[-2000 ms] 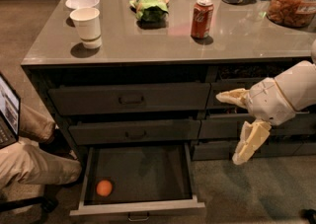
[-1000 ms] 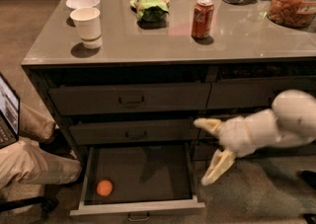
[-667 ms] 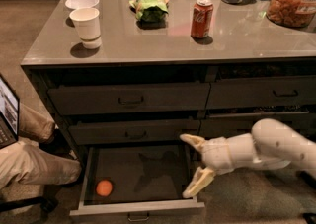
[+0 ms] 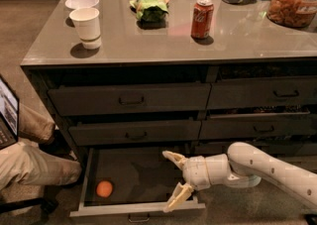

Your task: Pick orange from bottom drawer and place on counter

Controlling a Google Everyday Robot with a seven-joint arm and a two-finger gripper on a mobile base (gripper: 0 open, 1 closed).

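The orange (image 4: 104, 189) lies in the front left corner of the open bottom drawer (image 4: 138, 208), on its dark floor. My gripper (image 4: 174, 179) is open over the right part of the drawer, fingers spread and pointing left, a good way right of the orange and apart from it. My white arm comes in from the lower right. The counter (image 4: 148, 40) spans the top of the view above the drawer fronts.
On the counter stand a white paper cup (image 4: 85, 28), a white bowl (image 4: 81, 2), a green snack bag (image 4: 150, 8), a red soda can (image 4: 202, 18) and a jar of snacks (image 4: 293, 5). A seated person's legs (image 4: 29, 162) and a laptop are at the left.
My gripper has moved left and down from beside the right drawers to over the right part of the open bottom drawer. The orange has not moved.
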